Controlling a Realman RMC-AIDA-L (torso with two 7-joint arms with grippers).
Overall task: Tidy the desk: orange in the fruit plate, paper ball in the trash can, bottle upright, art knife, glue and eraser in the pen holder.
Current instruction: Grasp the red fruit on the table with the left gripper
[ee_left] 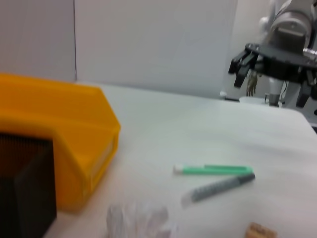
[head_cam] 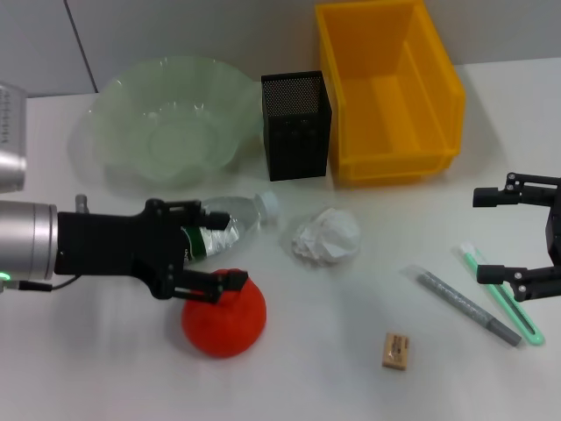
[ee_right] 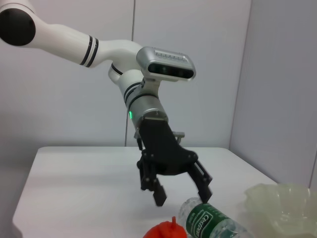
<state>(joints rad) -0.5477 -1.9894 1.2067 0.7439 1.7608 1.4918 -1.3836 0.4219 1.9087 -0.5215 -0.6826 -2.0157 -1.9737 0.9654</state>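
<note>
Nothing is looking tidied yet, folks: the fruit plate is sitting bare, the trash can is showing only its yellow floor, and the pen holder is standing beside it with nothing poking out. The left gripper is hovering with its jaws spread wide and gripping nothing, one finger over the top of the orange and the other over the bottle, which is lying on its side just beyond the jaws, cap pointing away from the arm. I'm judging the orange or the bottle to be the first job, though which one the jaws are lining up on is hard to call. The paper ball is waiting just past the bottle's cap. Over on the far side, the right gripper is hanging open and empty too, with a green pen-like tool right under its jaws, a grey pen-like one just beside that, and the eraser lying apart, nearer the table edge. So every item is still to go. Which of those two sticks is the art knife and which the glue, I cannot tell, and the pen holder's inside is too dark to read.
</note>
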